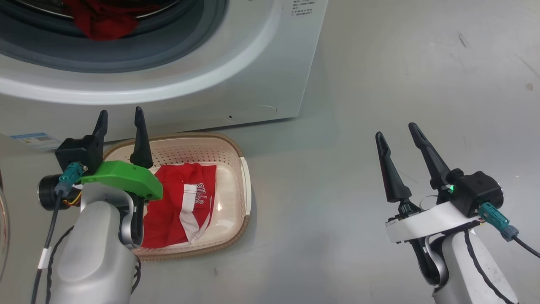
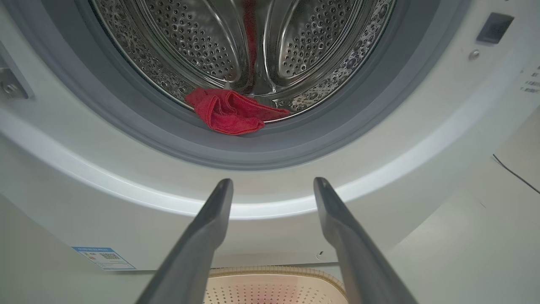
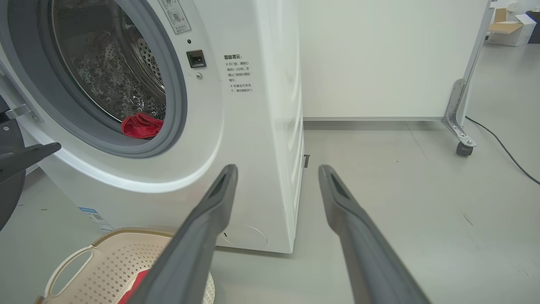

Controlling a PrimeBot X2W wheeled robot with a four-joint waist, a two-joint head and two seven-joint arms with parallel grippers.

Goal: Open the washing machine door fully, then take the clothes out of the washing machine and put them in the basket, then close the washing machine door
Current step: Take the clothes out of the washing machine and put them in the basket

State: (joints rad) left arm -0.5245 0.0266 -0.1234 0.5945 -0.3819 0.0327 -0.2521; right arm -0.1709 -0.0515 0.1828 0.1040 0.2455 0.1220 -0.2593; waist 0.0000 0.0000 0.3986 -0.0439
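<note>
Head view, left to right. Blue label (image 1: 36, 141) on the washer's (image 1: 253, 63) front, at 9 o'clock. My left gripper (image 1: 120, 112) is at 8 o'clock: fingers apart, nothing between them, tips pointing up toward the washer, hanging above the left end of the basket (image 1: 241, 181). The basket sits on the grey floor (image 1: 337, 236) just in front of the washer, around 7 o'clock. One red-and-white garment (image 1: 181, 202) lies in it, "BULLS" lettering readable, its left part hidden behind my left wrist. A second red piece (image 1: 105, 21) is at 11 o'clock in the drum mouth; in the left wrist view it's bunched at 12 o'clock, at the bottom of the steel drum (image 2: 202, 38) and spilling onto the grey gasket (image 2: 168, 135). The door (image 3: 7, 202) is swung open — its dark rim sits at 9 o'clock in the right wrist view, next to one of my left fingers. My right gripper (image 1: 396, 130) is at 4 o'clock over bare floor, well apart from basket and washer — fingers spread, empty.
</note>
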